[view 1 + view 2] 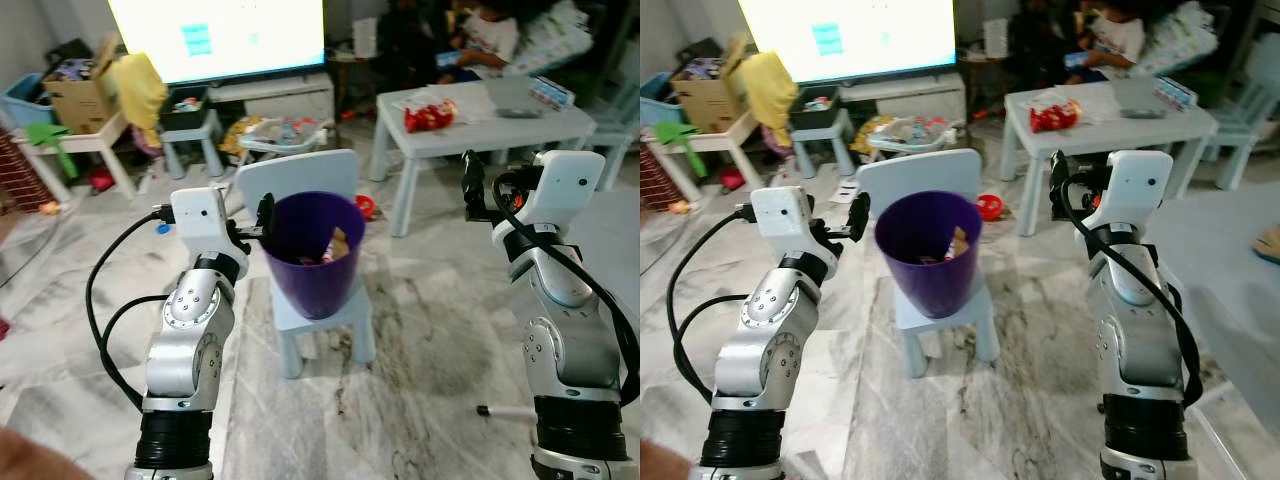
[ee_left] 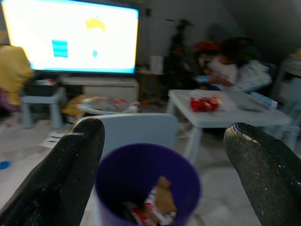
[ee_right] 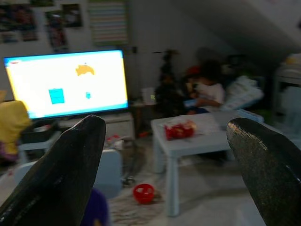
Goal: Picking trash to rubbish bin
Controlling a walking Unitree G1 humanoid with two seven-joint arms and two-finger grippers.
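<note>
The purple rubbish bin (image 1: 313,250) stands on the seat of a small pale blue chair (image 1: 318,300) right in front of the robot, between its two arms. Inside it lie a few crumpled wrappers (image 2: 153,207), red, white and brown, low against the bottom; most of the bin is unfilled. The left gripper (image 1: 262,222) hangs just beside the bin's rim on the robot's left, its fingers (image 2: 61,183) spread wide with nothing between them. The right gripper (image 1: 471,190) is raised well apart from the bin on the other side, also spread wide and carrying nothing, facing the white worktop (image 1: 560,128).

Judging by the empty grippers and the trash already in the bin, one drop looks finished and the robot is between pieces. The likeliest next piece is the red packet (image 1: 428,117) lying on the worktop, near its left corner; reaching it would call for walking or turning toward the worktop and bringing a gripper down over the packet. A red bowl-like thing (image 1: 365,206) sits on the floor behind the chair. A person (image 1: 487,38) sits beyond the worktop.
</note>
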